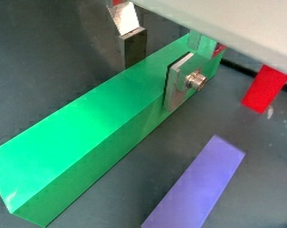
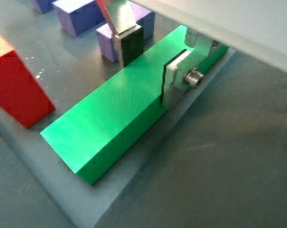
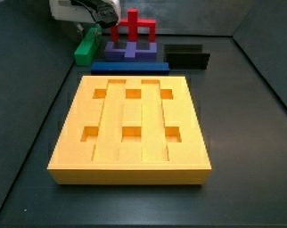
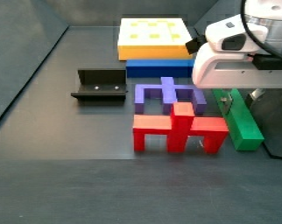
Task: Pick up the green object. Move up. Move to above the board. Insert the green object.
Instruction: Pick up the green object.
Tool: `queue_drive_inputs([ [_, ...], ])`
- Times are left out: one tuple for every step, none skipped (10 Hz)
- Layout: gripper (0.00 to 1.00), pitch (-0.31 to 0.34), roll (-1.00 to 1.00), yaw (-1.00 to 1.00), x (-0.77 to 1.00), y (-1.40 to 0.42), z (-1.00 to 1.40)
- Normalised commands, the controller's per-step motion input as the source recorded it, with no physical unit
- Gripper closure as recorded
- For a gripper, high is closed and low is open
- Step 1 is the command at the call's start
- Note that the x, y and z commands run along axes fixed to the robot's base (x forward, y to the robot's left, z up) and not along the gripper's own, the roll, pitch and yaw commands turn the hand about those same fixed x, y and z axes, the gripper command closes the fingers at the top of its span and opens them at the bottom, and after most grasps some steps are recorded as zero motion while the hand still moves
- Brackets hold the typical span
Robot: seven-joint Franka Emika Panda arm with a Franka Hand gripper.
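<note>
My gripper [image 1: 154, 61] is down over the green bar [image 1: 98, 125], one silver finger [image 1: 182, 78] pressed flat against one long side and the other finger [image 1: 132, 46] standing at the opposite side, so the bar sits between the two plates; in both wrist views the jaws look closed onto it. The same bar [image 2: 116, 111] lies flat on the dark floor. In a side view I see one green bar [image 4: 241, 118] on the floor beside one red piece [image 4: 179, 129] with upright posts and one purple piece [image 4: 167, 94]. One flat blue bar [image 4: 158, 70] lies just beside the single yellow board [image 4: 153, 37], and one dark L-shaped fixture [image 4: 98, 86] stands apart from them. In a side view the board [image 3: 132, 125] shows six square holes in two rows of three, with the green bar [image 3: 86, 46] well beyond its far edge, near the floor's far corner. A wrist view also shows one purple slab [image 1: 196, 185] near the bar.
</note>
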Motion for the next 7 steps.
queue_drive_inputs([
  [1.00, 0.000, 0.00, 0.00, 0.00, 0.00, 0.00],
  [1.00, 0.000, 0.00, 0.00, 0.00, 0.00, 0.00],
  [1.00, 0.000, 0.00, 0.00, 0.00, 0.00, 0.00],
  [1.00, 0.000, 0.00, 0.00, 0.00, 0.00, 0.00],
  [1.00, 0.000, 0.00, 0.00, 0.00, 0.00, 0.00],
  [1.00, 0.000, 0.00, 0.00, 0.00, 0.00, 0.00],
  [1.00, 0.000, 0.00, 0.00, 0.00, 0.00, 0.00],
])
